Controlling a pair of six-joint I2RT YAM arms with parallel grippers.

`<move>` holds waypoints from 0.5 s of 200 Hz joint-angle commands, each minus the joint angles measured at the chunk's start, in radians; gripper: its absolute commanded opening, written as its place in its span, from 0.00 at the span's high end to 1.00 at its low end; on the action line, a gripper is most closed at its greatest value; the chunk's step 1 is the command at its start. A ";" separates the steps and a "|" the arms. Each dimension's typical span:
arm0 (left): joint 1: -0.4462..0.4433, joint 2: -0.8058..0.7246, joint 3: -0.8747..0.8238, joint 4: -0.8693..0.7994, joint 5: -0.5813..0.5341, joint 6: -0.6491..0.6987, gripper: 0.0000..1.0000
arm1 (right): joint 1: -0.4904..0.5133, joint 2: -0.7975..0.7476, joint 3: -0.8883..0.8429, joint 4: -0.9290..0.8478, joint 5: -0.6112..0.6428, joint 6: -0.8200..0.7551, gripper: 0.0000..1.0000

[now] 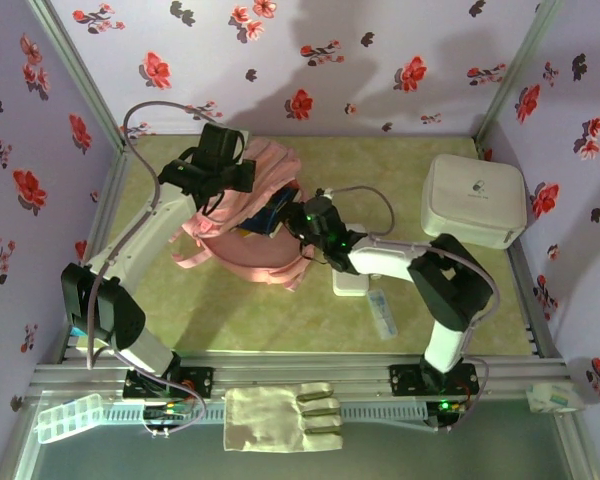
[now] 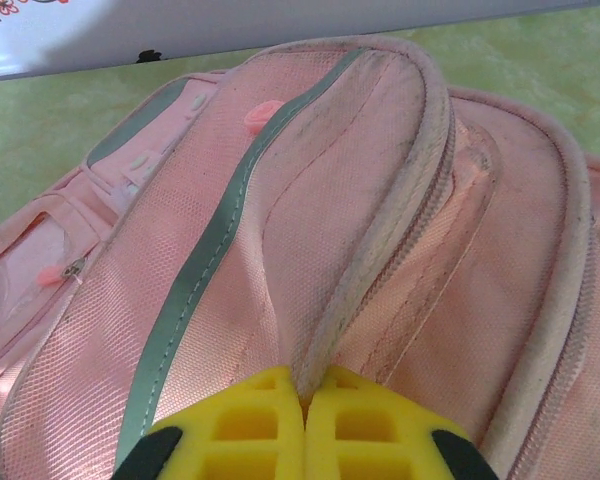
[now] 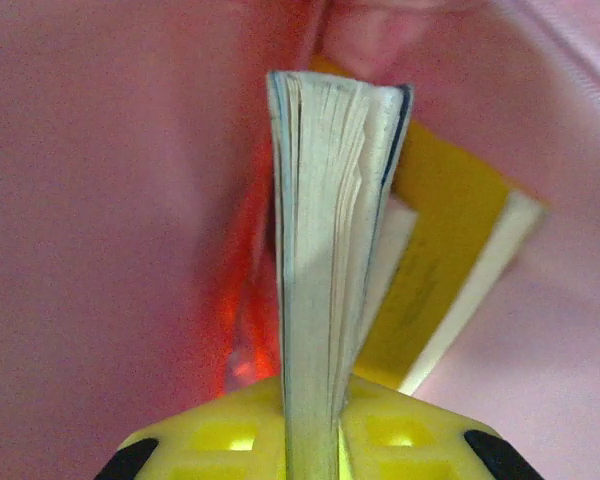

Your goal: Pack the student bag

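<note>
The pink student bag lies left of the middle of the table with its opening facing right. At the bag's top, my left gripper is shut on it. In the left wrist view its yellow fingers pinch the pale trimmed edge of the bag. My right gripper is shut on a blue-covered book at the bag's mouth. The right wrist view has that book edge-on between the gripper, inside the pink lining, with a yellow book behind it.
A white rounded hard box stands at the back right. A small white block and a white slim item lie right of the bag. On the near rail sit a cloth glove and a clear plastic case.
</note>
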 commanded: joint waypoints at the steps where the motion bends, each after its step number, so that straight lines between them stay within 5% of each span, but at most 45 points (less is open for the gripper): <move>1: 0.013 -0.023 0.054 0.147 0.053 -0.041 1.00 | 0.018 0.065 0.101 -0.001 0.113 0.037 0.83; 64: 0.036 -0.045 0.026 0.170 0.061 -0.083 1.00 | 0.033 0.297 0.335 0.034 0.115 0.098 0.85; 100: 0.045 -0.026 0.035 0.169 0.061 -0.112 1.00 | 0.028 0.342 0.381 0.045 0.022 0.084 0.72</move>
